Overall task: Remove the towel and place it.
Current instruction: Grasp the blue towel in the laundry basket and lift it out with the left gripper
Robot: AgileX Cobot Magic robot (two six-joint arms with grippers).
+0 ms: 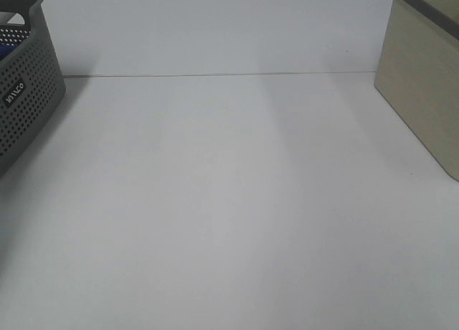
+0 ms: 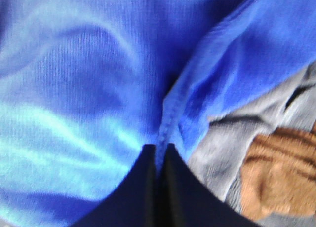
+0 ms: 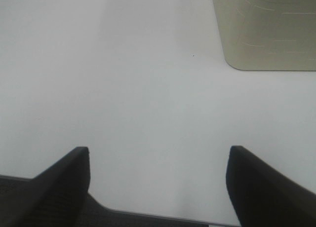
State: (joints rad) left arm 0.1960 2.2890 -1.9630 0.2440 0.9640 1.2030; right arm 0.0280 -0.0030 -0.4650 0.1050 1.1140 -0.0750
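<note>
Blue towel (image 2: 89,89) bunched between jaws, axis unclear

grey perforated basket (image 1: 25,93): far left on white worktop (image 1: 229,215) | beige box (image 1: 423,86): far right, well apart | grey-and-brown cloth (image 2: 276,172): left wrist view

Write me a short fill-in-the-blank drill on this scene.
The fingers of the left gripper pinch a fold of the ____ towel.
The fingers of the right gripper stand ____ over the table.
In the high view, the grey basket sits at the ____ edge.
Missing words: blue; open; left.
</note>
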